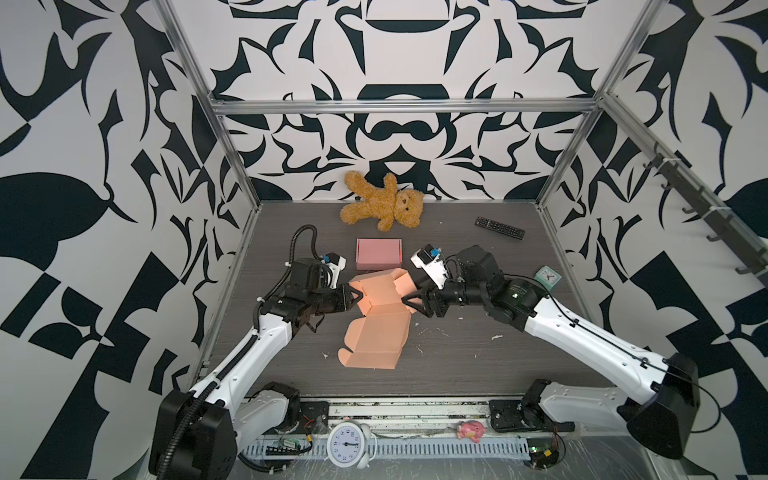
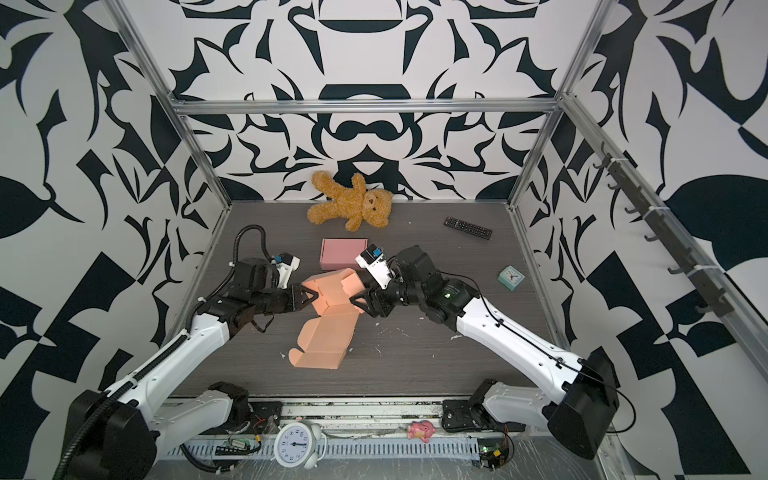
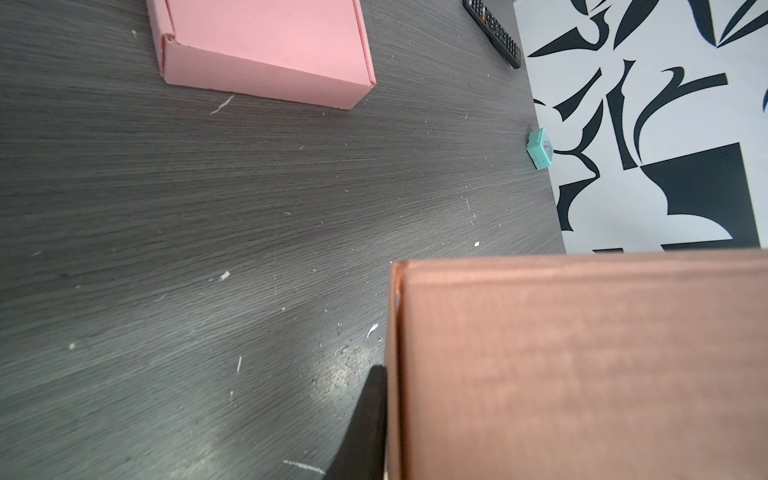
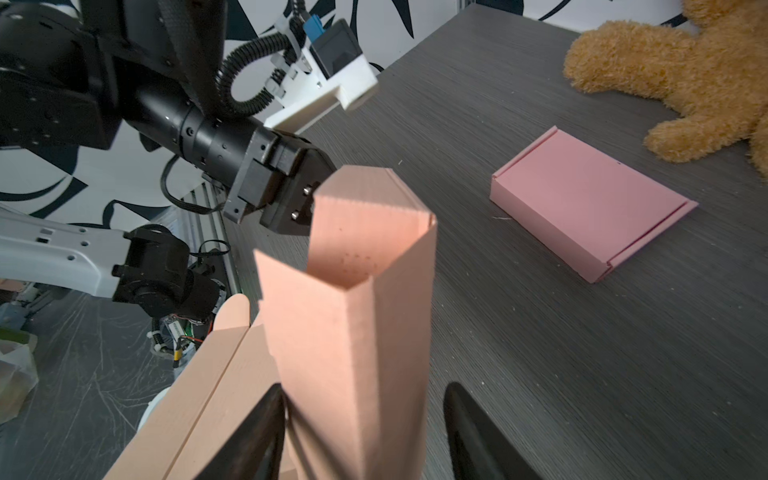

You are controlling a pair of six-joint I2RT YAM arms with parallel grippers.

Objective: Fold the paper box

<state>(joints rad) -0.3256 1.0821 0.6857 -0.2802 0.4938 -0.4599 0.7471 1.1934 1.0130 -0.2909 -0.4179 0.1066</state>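
The walls of the paper box [image 1: 376, 332] are being set upright; the fold is judged to be in its early-to-middle stage, since the lid end hangs unfolded above the table [image 1: 457, 353]. The left claw [image 1: 358, 296] is closed on the box wall on its own side, with one finger [image 3: 370, 415] seen pressed against the cardboard. The right claw [image 4: 365, 392] is held open astride the opposite upright panel [image 4: 365, 257]. One of its fingers is touching the panel and the other is seen just apart from it, so nothing is gripped there. The raised part of the box is thus found between the two claws, while the flat remainder extends away from both sets of fingertips, towards the arm bases. Next, the right claw would need to be closed on the panel and the panel folded inward.
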